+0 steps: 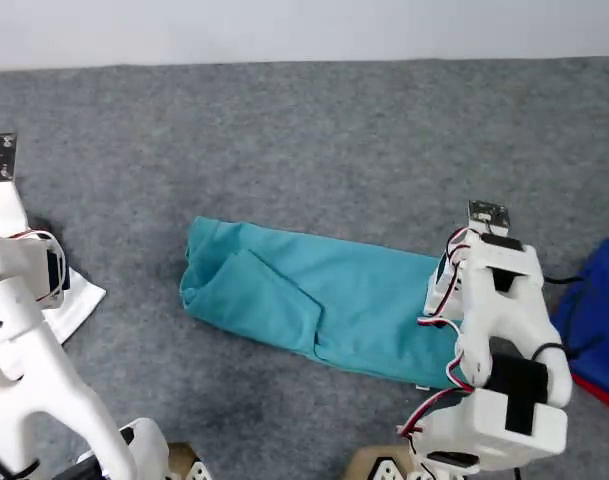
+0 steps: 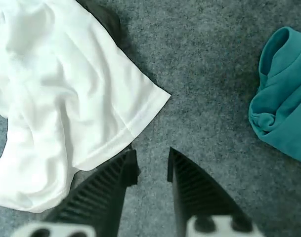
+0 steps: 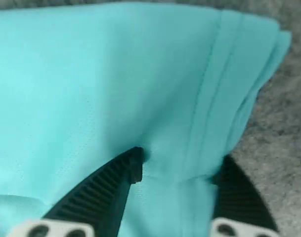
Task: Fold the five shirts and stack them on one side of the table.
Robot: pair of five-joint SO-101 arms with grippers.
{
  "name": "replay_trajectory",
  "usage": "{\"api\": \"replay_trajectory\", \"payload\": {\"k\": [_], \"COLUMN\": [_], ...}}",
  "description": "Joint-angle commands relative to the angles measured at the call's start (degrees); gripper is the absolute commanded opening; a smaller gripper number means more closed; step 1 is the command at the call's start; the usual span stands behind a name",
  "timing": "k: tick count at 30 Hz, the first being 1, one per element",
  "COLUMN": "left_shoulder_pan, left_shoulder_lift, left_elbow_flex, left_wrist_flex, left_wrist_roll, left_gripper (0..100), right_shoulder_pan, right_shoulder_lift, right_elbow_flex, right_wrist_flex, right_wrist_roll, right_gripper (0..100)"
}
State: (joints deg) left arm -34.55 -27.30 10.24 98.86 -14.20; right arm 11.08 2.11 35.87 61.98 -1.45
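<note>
Around the teal shirt (image 1: 314, 300), mid-table on the grey carpeted table (image 1: 314, 140): a white shirt (image 1: 79, 300) crumpled at one side edge, a blue garment (image 1: 599, 310) with a red edge at the opposite side. Both well apart from the teal one. Right arm (image 1: 499, 330) stands over the teal shirt's near-right end and covers that corner from above. Left arm (image 1: 24, 350) sits over the white shirt.

Teal shirt is folded into a long band. Long axis runs diagonally, far-left to near-right. The left end is thicker, with a flap folded over it.

Right gripper (image 3: 177, 170): fingers apart, pressed down onto the teal cloth, a ridge of fabric and the stitched hem bunched between them. Left gripper (image 2: 151, 165): fingers a little apart, nothing between them, over bare carpet just beside the white shirt's hem.

White shirt is partly under the left arm; blue garment is cut off by the frame. A dark cloth (image 2: 108, 22) peeks from under the white shirt; what it is, cannot tell.
</note>
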Motion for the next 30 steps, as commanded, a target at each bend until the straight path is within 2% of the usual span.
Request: {"api": "replay_trajectory", "payload": {"k": [1, 3, 7, 13, 20, 24, 30], "left_shoulder_pan": [-0.35, -0.35, -0.35, -0.35, -0.35, -0.35, -0.09], "left_shoulder_lift": [-1.85, -1.76, -1.67, -1.67, -1.85, -1.85, -1.67], "left_elbow_flex": [-1.71, -1.71, -1.71, -1.71, -1.8, -1.71, -1.63], "left_wrist_flex": [0.79, 1.41, 1.41, 1.41, 1.49, 1.49, 1.49], "left_wrist_roll": [-0.09, -0.09, -0.09, -0.09, -0.09, 1.32, 3.6], "left_gripper": [11, 11, 11, 11, 11, 11, 11], "right_shoulder_pan": [-2.33, -2.15, 0.66, 10.33, 20.09, 19.47, 9.63], "right_shoulder_lift": [0.22, -0.13, -0.22, -0.22, 0.31, -0.13, -2.15], "right_elbow_flex": [-2.81, -2.99, -4.48, -9.49, -23.91, -28.57, -28.48], "right_wrist_flex": [0.75, 1.27, 3.82, 6.64, 13.05, 20.35, 29.93], "right_wrist_roll": [5.63, 9.14, 10.37, 18.29, 29.89, 34.02, 35.52], "right_gripper": [2.8, 1.4, 1.0, 1.0, 1.0, 1.0, 1.0]}}
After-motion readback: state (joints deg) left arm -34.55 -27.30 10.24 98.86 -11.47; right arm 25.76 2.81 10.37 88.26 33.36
